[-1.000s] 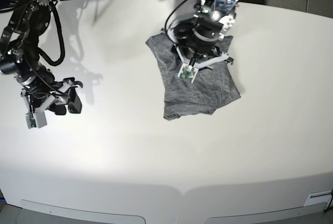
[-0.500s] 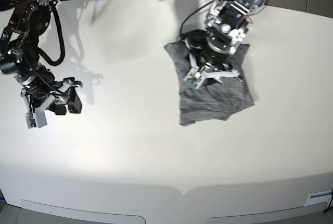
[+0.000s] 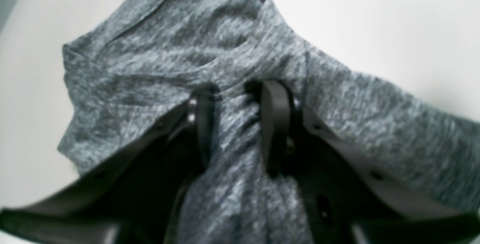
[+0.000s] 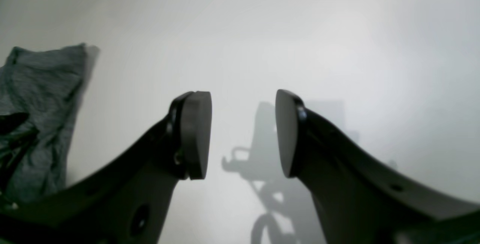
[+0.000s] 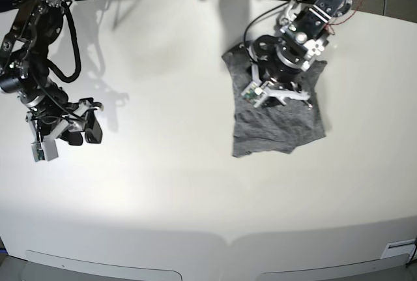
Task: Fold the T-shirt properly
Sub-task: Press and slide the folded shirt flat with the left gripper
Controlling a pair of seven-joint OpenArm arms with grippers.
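My left claw (image 3: 234,124) is pinching a ridge of the T-shirt (image 5: 277,115); in the left wrist view the grey knit bunches up between my two dark pads (image 3: 275,124) and runs on past them toward the top of the frame. My right claw (image 4: 243,133) hangs spread over bare table (image 5: 163,183) at the left of the base view, nothing between its pads, well apart from the cloth.

The shirt lies in the upper right of the base view spread out and rumpled, short sleeves sticking out at its upper corners. Its edges are uneven, and the lower left corner sags out of line. In the left wrist view I can see at least two layers with their hems not quite matched near the top. What is left for me to do with it, and whether a fold is wanted, I cannot say from here.

No box, basket or tray shows in any view.
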